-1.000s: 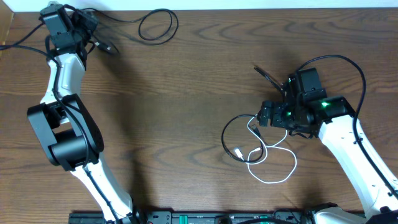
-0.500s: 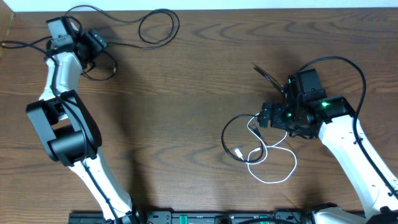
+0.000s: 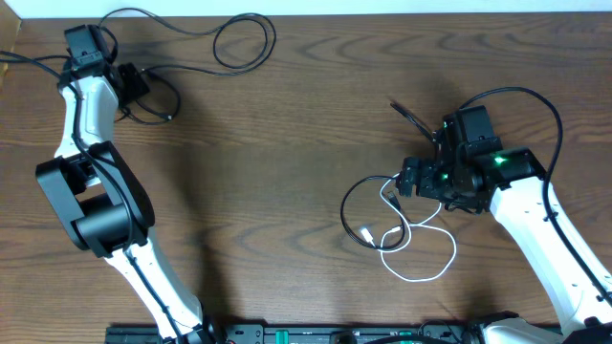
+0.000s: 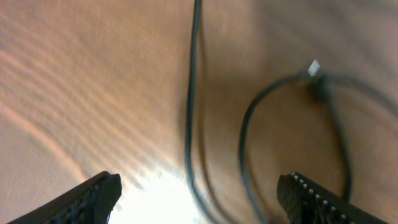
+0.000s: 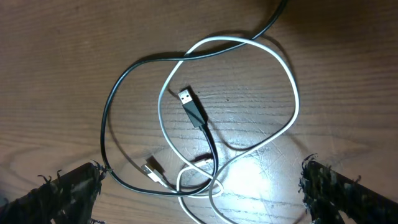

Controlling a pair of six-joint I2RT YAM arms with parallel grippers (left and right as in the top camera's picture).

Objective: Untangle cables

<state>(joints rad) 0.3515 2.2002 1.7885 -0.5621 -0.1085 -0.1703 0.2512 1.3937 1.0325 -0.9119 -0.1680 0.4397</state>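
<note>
One black cable (image 3: 215, 44) curls in a loop along the far edge, and its tail bends into a small loop with a plug end (image 3: 169, 117) beside my left gripper (image 3: 134, 84). In the left wrist view that gripper (image 4: 199, 200) is open above the wood. A strand of the black cable (image 4: 191, 93) passes under the gap, and the plug (image 4: 314, 68) lies farther off. A white cable (image 3: 419, 279) and a second black cable (image 3: 345, 208) lie looped through each other at the right. My right gripper (image 3: 404, 180) hovers open over them, with the white cable (image 5: 292, 93) and a black plug (image 5: 190, 103) below it.
A straight black cable end (image 3: 406, 115) sticks out behind the right wrist. The right arm's thick black cable (image 3: 535, 96) arches above that arm. The table's far edge (image 3: 382, 11) meets a white wall close behind the far loop.
My left gripper has opened and let go of the black cable, then moved lower and toward the near edge. The cable's tail now lies in a small loop beside it. The right arm has not moved.
</note>
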